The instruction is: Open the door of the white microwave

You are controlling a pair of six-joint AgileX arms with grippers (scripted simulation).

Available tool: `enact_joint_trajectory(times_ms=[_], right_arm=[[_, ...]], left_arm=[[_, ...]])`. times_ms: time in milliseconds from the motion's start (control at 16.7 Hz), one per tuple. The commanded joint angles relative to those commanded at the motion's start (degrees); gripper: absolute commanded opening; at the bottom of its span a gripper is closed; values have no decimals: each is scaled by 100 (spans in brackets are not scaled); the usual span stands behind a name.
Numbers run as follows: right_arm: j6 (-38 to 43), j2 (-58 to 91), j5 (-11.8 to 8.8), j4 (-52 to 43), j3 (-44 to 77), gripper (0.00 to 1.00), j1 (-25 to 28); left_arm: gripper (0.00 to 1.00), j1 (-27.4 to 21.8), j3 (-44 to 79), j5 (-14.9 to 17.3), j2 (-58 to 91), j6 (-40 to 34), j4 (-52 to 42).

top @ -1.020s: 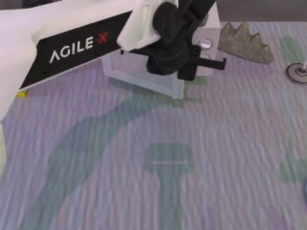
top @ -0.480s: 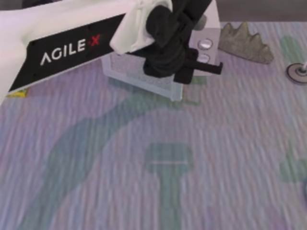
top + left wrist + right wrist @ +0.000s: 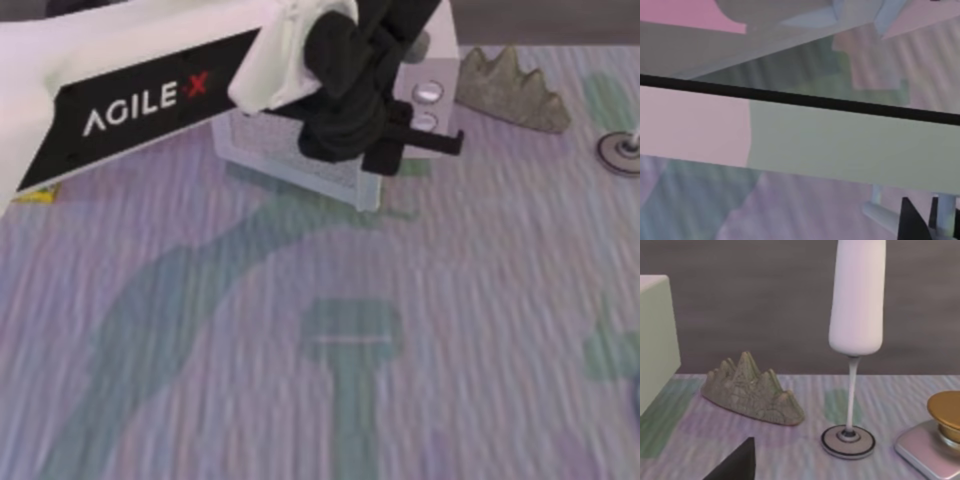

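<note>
Your left arm hides most of the white microwave at the tabletop's far edge. The door stands slightly ajar. Left gripper at its edge; can't tell whether the fingers are spread. Right gripper mostly cut off.

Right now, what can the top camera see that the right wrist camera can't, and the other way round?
Only the top view shows the left arm reaching over the white microwave, its left gripper at the door, which stands angled out from the front, and the two silver knobs. Only the right wrist view shows the tall white goblet's bowl and a gold-topped object on a pale base. Both show the jagged stone ornament, the goblet's round foot and the striped tablecloth.
</note>
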Motion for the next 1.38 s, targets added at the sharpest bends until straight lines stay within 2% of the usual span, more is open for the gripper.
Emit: enact_joint_trajectory(times_ms=[660,1140,1380], right_arm=[[0,0,0,0,0,100,0],[0,0,0,0,0,100,0],[0,0,0,0,0,100,0]], left_arm=[[0,0,0,0,0,0,0],[0,86,-545,268,-396,475,265],[0,100,-624,294,-427,541,282]])
